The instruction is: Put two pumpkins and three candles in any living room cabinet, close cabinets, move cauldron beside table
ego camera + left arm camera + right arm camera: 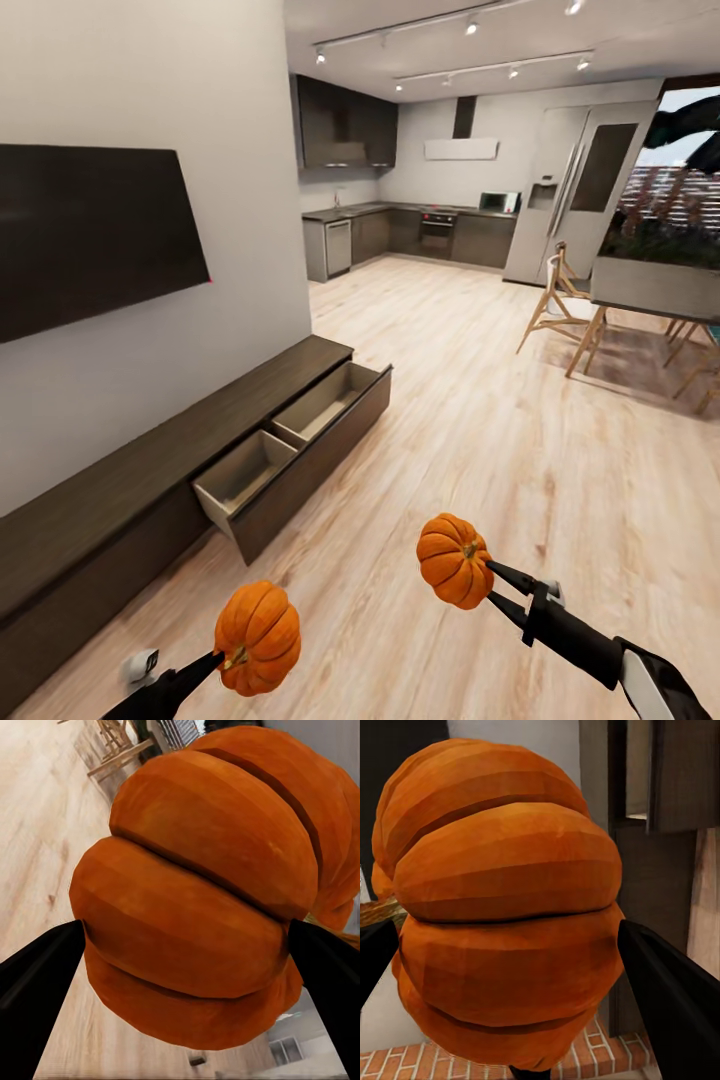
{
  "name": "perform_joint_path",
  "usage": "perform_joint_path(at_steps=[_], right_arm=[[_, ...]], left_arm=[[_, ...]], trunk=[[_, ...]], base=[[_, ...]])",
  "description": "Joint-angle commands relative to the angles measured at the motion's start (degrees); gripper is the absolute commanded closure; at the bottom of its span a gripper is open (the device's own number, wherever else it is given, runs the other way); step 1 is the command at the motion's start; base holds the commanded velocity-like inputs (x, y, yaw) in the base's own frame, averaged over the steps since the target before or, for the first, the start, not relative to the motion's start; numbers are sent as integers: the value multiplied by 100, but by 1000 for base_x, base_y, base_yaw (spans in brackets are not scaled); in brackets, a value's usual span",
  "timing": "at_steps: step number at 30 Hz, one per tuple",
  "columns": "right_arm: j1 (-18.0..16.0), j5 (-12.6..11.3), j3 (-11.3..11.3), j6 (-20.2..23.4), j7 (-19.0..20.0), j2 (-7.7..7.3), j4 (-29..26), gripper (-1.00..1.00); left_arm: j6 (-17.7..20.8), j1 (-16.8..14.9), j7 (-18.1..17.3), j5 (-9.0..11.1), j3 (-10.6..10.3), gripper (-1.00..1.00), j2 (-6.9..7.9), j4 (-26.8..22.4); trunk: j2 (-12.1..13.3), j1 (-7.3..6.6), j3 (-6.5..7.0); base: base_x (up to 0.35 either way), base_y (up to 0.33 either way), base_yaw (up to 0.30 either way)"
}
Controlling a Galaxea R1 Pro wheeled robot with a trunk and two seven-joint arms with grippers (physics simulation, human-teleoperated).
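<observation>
Pumpkins held, one per hand.
Left hand (pixel 228 655) pinches left pumpkin (pixel 258 637); right hand (pixel 492 585) pinches right pumpkin (pixel 454 560). Cabinet (pixel 150 470) drawer (pixel 300 440) open ahead of left hand.

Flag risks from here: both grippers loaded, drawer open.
1. The left gripper and right gripper each pinch a round ribbed pumpkin over bare floor; either could slip and roll away.
2. The open drawer juts into the approach path; the base may clip it.
</observation>
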Motion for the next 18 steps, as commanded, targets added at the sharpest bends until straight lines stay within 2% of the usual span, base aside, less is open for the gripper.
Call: perform_joint_path(at_steps=[1,18], right_arm=[[-5,-26,-9,45,15,1,-1,100],[-5,-26,-9,45,15,0,-1,100]], left_arm=[[57,-3,-8,56,-33,100,8,0],[56,-3,0,52,-33,100,8,0]], trunk=[[-5,1,-10],[-5,1,-65]], base=[[0,0,-268],[0,0,-269]])
